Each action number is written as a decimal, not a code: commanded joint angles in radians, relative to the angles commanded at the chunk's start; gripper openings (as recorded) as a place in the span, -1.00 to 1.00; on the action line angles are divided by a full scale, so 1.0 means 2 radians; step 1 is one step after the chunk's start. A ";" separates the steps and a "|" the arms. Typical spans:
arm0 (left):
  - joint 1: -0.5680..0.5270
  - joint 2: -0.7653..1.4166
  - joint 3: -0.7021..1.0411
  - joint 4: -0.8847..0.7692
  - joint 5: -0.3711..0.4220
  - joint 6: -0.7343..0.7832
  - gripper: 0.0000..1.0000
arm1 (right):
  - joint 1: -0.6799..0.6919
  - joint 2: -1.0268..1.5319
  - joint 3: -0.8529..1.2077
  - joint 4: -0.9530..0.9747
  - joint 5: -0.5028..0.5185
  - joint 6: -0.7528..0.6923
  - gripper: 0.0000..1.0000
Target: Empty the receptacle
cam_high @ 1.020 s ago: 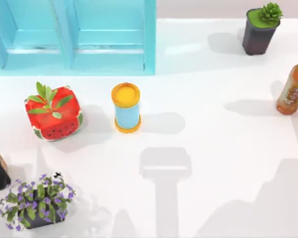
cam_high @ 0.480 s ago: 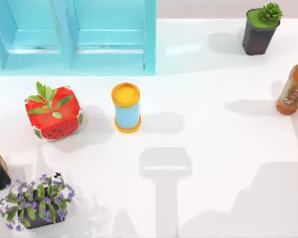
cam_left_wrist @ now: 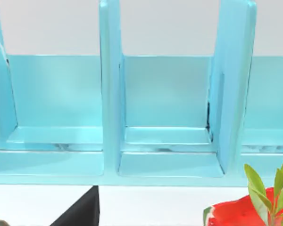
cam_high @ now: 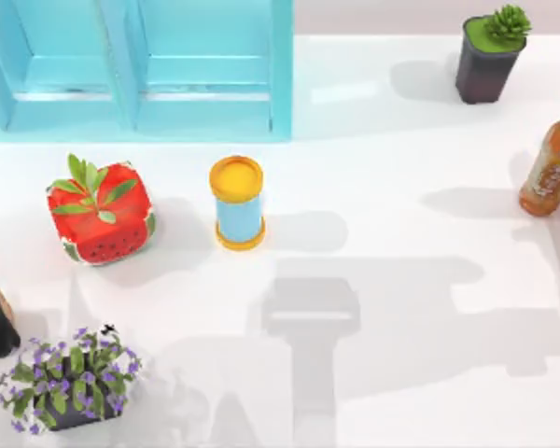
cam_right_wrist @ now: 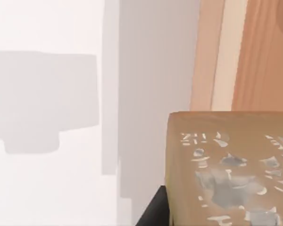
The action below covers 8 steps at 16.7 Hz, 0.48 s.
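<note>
- Likely receptacle: yellow-lidded can [cam_high: 237,210], upright, long axis vertical
- Blue shelf [cam_high: 205,93] behind the can, watermelon cube [cam_high: 101,213] to its left
- Can sits left of table centre, probably favouring the left arm
- Grippers' open-or-closed state: cannot tell

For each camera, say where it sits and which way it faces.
Top view: above the table, looking down on blue-and-yellow can and blue shelf.
Left wrist view: on the left arm, facing that blue shelf and watermelon pot, also seen from above.
Right wrist view: on the right arm, close to a tan patterned block.
</note>
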 joint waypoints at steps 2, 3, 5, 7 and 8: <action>0.000 0.000 0.000 0.000 0.000 0.000 1.00 | 0.100 0.005 -0.017 0.020 0.000 0.094 -1.00; 0.000 0.000 0.000 0.000 0.000 0.000 1.00 | 0.149 0.008 -0.027 0.030 0.000 0.141 -1.00; 0.000 0.000 0.000 0.000 0.000 0.000 1.00 | 0.234 0.012 -0.047 0.051 -0.002 0.225 -1.00; 0.000 0.000 0.000 0.000 0.000 0.000 1.00 | 0.301 0.014 -0.067 0.073 -0.004 0.292 -1.00; 0.000 0.000 0.000 0.000 0.000 0.000 1.00 | 0.327 0.014 -0.077 0.083 -0.004 0.320 -1.00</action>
